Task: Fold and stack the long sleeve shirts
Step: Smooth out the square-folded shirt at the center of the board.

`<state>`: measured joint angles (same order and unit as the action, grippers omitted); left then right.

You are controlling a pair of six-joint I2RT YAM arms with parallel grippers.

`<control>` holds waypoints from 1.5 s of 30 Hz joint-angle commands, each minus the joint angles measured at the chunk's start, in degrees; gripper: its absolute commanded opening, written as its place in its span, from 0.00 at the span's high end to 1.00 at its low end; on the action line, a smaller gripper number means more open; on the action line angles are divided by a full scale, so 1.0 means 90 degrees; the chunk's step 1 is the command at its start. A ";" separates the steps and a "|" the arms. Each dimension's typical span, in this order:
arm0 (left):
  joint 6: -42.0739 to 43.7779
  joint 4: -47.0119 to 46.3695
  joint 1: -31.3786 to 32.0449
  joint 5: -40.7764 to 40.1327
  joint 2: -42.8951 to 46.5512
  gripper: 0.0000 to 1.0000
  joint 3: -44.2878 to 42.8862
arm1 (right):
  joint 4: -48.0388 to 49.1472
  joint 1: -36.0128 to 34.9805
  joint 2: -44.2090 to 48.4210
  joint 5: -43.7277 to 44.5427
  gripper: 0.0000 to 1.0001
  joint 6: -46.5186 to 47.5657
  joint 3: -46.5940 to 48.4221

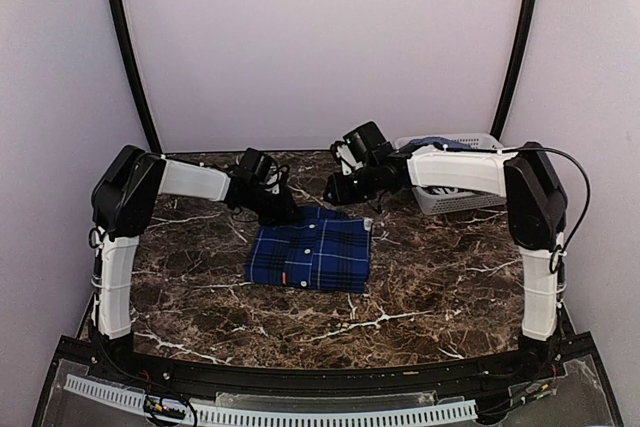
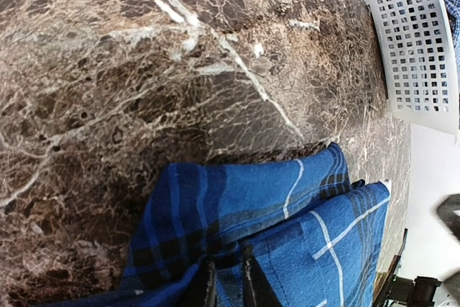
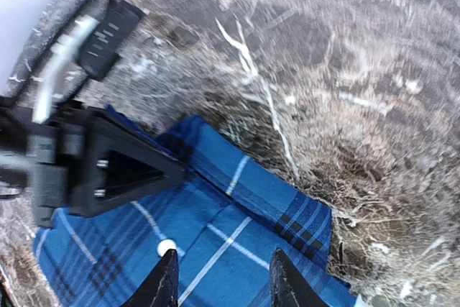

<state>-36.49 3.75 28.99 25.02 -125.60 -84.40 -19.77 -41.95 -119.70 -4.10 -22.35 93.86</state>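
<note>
- Dark plaid shirt lies folded into a flat, roughly square bundle on the brown marbled bench. It sits midway between the two arms, with its placket running across the top layer.
- Left of the shirt, the left arm reaches in low from its base toward the shirt's far left corner.
- The left tool is at that far left corner, slightly open and opening at the shirt. Its two dark fingers stand close together with a gathered ridge of blue cloth between them.
- On top of the shirt, thin white lines cross the royal-blue and navy squares. A small white button shows on the upper layer.
- Over the shirt's far right corner, the right tool hangs released. Its fingers are partly open with nothing between them, and both tips are above the cloth. The right wrist view is too blurred to tell whether they touch it.
- Right of the shirt and a little beyond it stands a pale lattice basket on the bench, apart from the shirt.
- Inside that basket, the lighter blue checked shirt shows only as a bit of cloth above the rim.
</note>
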 commanded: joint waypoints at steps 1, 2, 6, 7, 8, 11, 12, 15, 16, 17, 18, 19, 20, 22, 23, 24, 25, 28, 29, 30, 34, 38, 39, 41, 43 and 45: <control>0.0163 0.0742 -0.0043 -0.0177 0.0407 0.85 0.0078 | -0.0113 -0.0100 0.0495 -0.0132 0.60 0.0130 -0.0308; 0.0165 0.0748 -0.0039 -0.0212 0.0632 0.83 0.0109 | -0.0078 -0.0108 0.0562 -0.0222 0.61 0.0130 -0.0411; 0.0265 0.0899 -0.0039 -0.0395 0.1260 0.74 0.0222 | -0.0177 -0.0392 0.0605 -0.0223 0.63 0.0193 -0.0451; 0.0326 0.0996 -0.0038 -0.0440 0.1446 0.72 0.0250 | -0.0197 -0.0510 0.0583 -0.0098 0.62 0.0239 -0.0441; 0.0350 0.1047 -0.0038 -0.0544 0.1544 0.70 0.0278 | -0.0227 -0.0584 0.0546 0.0039 0.61 0.0289 -0.0419; 0.0416 0.1149 -0.0064 -0.0919 0.1953 0.65 0.0567 | -0.0361 -0.0582 0.0324 0.0328 0.58 0.0361 -0.0269; 0.0429 0.1187 -0.0085 -0.1005 0.1993 0.64 0.0607 | -0.0523 -0.0537 0.0259 0.0417 0.59 0.0351 -0.0148; 0.0569 0.1437 -0.0253 -0.1217 0.1996 0.64 0.0677 | -0.0488 -0.0299 0.0362 0.0676 0.57 0.0195 -0.0318; 0.0634 0.1472 -0.0287 -0.1222 0.1970 0.64 0.0679 | -0.0412 -0.0186 0.0422 0.0594 0.57 0.0111 -0.0439; 0.0660 0.1540 -0.0352 -0.1233 0.1899 0.64 0.0673 | -0.0357 -0.0070 0.0483 0.0498 0.57 0.0032 -0.0565; 0.0711 0.1582 -0.0375 -0.1249 0.1853 0.64 0.0622 | -0.0304 0.0027 0.0547 0.0494 0.56 -0.0022 -0.0700; 0.0747 0.1726 -0.0408 -0.1340 0.1738 0.64 0.0581 | -0.0252 0.0116 0.0607 0.0494 0.55 -0.0067 -0.0828; 0.0808 0.1797 -0.0413 -0.1410 0.1685 0.64 0.0492 | -0.0212 0.0201 0.0659 0.0481 0.54 -0.0109 -0.0954; 0.0843 0.1921 -0.0456 -0.1518 0.1525 0.64 0.0429 | -0.0066 0.0366 0.0755 0.0336 0.52 -0.0201 -0.1208; 0.0838 0.1938 -0.0496 -0.1502 0.1429 0.64 0.0411 | 0.0038 0.0458 0.0769 0.0174 0.52 -0.0256 -0.1325; 0.0833 0.1901 -0.0511 -0.1491 0.1398 0.64 0.0405 | 0.0123 0.0545 0.0770 -0.0005 0.52 -0.0319 -0.1424; 0.0837 0.1880 -0.0540 -0.1471 0.1344 0.64 0.0394 | 0.0214 0.0616 0.0776 -0.0142 0.52 -0.0379 -0.1521; 0.0834 0.1834 -0.0589 -0.1390 0.1234 0.63 0.0306 | 0.0580 0.0770 0.0768 -0.0530 0.52 -0.0552 -0.1776; 0.0828 0.1827 -0.0600 -0.1341 0.1181 0.63 0.0286 | 0.0710 0.0811 0.0750 -0.0683 0.52 -0.0611 -0.1828; 0.0811 0.1817 -0.0611 -0.1289 0.1128 0.63 0.0259 | 0.0873 0.0855 0.0717 -0.0805 0.52 -0.0664 -0.1878; 0.0752 0.1705 -0.0644 -0.1144 0.0992 0.63 0.0197 | 0.1073 0.0930 0.0478 -0.1089 0.55 -0.0818 -0.1785; 0.0691 0.1561 -0.0662 -0.0933 0.0898 0.66 0.0142 | 0.1200 0.0931 0.0341 -0.1219 0.59 -0.0893 -0.1662; 0.0679 0.1520 -0.0668 -0.0889 0.0889 0.66 0.0135 | 0.1189 0.0932 0.0312 -0.1215 0.61 -0.0895 -0.1624; 0.0657 0.1433 -0.0679 -0.0761 0.0834 0.68 0.0089 | 0.1146 0.0937 0.0260 -0.1215 0.65 -0.0885 -0.1538; 0.0634 0.1415 -0.0682 -0.0624 0.0790 0.75 0.0039 | 0.1126 0.0940 0.0268 -0.1227 0.70 -0.0862 -0.1507; 0.0629 0.1500 -0.0682 -0.0542 0.0795 0.86 -0.0016 | 0.1097 0.0932 0.0350 -0.1205 0.79 -0.0842 -0.1520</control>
<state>-30.87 17.50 23.24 17.04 -118.30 -82.52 -11.66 -33.78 -116.55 -13.89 -29.76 78.65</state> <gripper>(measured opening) 0.235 0.276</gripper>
